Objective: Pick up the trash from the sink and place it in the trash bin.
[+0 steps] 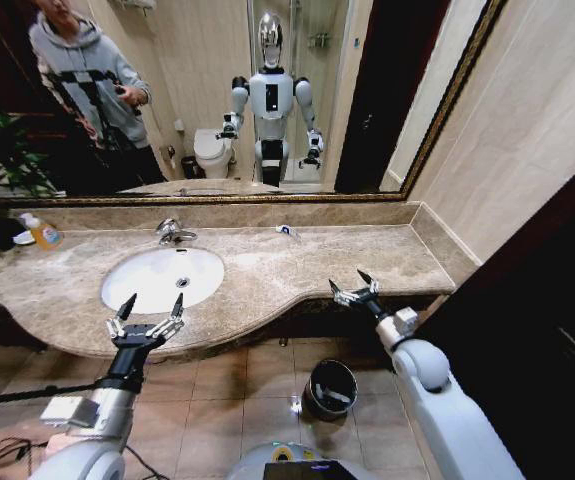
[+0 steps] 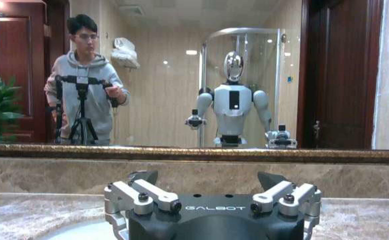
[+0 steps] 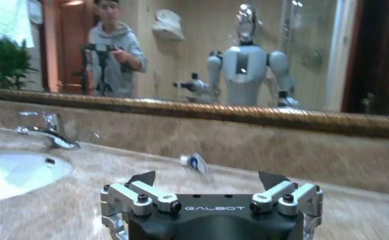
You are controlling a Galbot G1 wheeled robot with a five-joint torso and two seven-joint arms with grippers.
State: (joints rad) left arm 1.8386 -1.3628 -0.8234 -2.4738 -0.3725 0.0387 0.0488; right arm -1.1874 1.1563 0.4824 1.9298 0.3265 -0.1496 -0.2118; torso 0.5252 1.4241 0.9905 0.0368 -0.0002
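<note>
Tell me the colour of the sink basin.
White; the sink shows best in the head view.

white sink (image 1: pixel 142 285), beige marbled countertop (image 1: pixel 297 265), black trash bin (image 1: pixel 330 389)

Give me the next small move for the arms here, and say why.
Probably reach the right claw forward toward the small white tube with a blue cap lying on the beige marble countertop near the mirror. Both claws are open and empty, the left claw hangs at the front rim of the white oval basin, and the round black bin waits on the floor.
</note>
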